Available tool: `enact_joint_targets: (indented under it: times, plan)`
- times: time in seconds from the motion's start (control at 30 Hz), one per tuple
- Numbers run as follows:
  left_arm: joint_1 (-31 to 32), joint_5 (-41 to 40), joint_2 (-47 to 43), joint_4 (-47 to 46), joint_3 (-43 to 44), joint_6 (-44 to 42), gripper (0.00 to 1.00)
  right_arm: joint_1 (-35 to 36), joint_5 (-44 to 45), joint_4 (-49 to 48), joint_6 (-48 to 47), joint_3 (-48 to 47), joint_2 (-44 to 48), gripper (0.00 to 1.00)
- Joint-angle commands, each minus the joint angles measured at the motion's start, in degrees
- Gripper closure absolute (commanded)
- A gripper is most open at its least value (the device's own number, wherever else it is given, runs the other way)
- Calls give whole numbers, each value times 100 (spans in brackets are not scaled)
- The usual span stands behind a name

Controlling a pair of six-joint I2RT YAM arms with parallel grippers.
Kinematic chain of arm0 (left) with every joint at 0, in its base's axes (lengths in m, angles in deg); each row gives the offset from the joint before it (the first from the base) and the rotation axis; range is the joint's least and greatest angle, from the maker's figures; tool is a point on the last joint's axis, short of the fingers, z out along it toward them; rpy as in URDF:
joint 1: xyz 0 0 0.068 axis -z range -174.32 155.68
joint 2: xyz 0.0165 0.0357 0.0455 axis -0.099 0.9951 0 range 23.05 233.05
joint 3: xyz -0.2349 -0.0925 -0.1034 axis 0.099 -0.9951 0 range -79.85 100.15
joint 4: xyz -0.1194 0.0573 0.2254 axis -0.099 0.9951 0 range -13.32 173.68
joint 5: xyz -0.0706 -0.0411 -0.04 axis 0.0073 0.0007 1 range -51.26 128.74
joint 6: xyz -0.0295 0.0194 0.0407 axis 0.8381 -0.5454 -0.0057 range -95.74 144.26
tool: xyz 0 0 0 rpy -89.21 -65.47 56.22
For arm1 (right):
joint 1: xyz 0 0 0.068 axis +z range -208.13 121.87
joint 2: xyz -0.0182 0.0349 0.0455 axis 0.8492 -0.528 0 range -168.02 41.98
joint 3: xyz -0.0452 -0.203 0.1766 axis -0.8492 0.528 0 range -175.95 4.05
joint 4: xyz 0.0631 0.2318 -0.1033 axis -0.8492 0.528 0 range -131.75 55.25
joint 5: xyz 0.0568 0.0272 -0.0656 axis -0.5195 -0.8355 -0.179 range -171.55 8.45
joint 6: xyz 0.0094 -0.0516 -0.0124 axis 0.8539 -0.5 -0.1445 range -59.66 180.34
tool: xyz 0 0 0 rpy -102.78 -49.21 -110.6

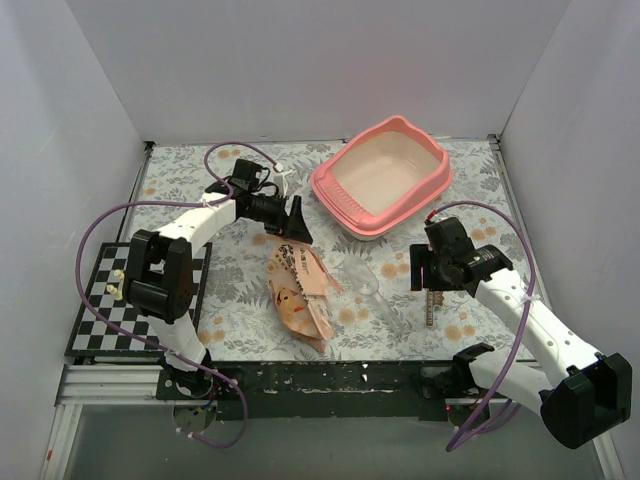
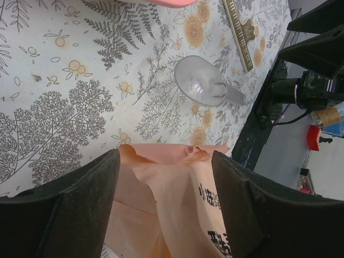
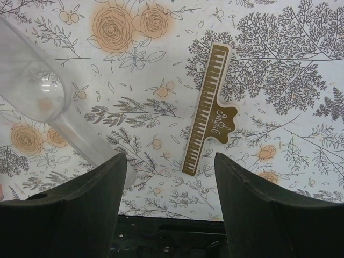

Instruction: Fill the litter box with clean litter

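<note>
Currently the litter box sits right of centre in the upper part of the overhead view. The left gripper is spread wide, straddling the orange bag's top edge without clamping it. The right gripper gapes with nothing held, above a gold clip and a clear scoop.

The orange bag is lying across the middle of the bench, its top edge sitting between the spread left jaws. Just right of it the clear scoop is blocking the way, with the gold clip lying near; bare bench is showing between them under the parted right jaws. A strip is lying open between bag and litter box, whose raised rim is standing in the path. White walls are closing in three sides.
</note>
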Motion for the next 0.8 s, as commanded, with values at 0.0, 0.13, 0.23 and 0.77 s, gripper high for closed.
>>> enact_joint_targets:
  times: [0.0, 0.13, 0.23, 0.77]
  plan:
    - [109, 153, -299, 374, 32, -258, 34, -20, -140, 26, -152, -136, 84, 26]
    - [180, 241, -387, 453, -65, -345, 53, -20, -167, 35, -196, -171, 67, 26]
    - [189, 347, -474, 427, -153, -381, 98, -11, -175, 70, -222, -258, 67, 26]
    - [66, -2033, -3497, -4853, -2841, 2580, 100, 279, -3619, -1714, -1092, -1567, -740, 24]
